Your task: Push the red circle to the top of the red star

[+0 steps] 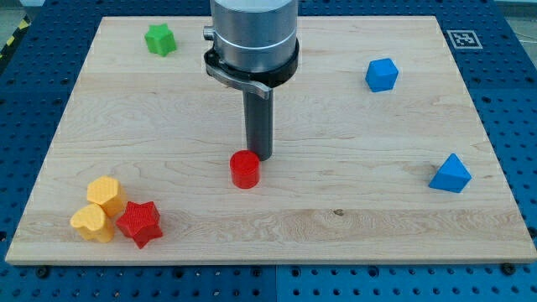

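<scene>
The red circle (245, 169) stands on the wooden board a little below the middle. The red star (139, 222) lies at the view's lower left, touching two yellow blocks. My tip (259, 157) is down on the board just to the upper right of the red circle, touching or nearly touching it. The red circle is well to the right of the red star and higher in the view.
A yellow hexagon-like block (106, 194) and a yellow heart-like block (91, 224) sit against the red star's left. A green block (159, 39) is at the top left. A blue cube (381, 75) and a blue triangular block (450, 174) are on the right.
</scene>
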`<state>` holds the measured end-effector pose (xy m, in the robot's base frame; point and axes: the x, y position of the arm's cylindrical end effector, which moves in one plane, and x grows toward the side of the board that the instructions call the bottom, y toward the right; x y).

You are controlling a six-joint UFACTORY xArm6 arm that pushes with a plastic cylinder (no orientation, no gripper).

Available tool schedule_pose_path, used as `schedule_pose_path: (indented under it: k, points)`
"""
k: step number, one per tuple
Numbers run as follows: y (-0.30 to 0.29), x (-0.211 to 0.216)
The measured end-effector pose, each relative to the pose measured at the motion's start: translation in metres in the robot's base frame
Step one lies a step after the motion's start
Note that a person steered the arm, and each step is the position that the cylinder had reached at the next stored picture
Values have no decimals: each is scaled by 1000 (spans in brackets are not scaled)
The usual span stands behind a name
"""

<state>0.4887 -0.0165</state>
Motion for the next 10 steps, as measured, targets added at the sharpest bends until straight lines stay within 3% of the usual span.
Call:
schedule_pose_path:
  k: [4, 8, 10]
  points:
    - [23, 31]
    - [-58, 0]
    - [-84, 5]
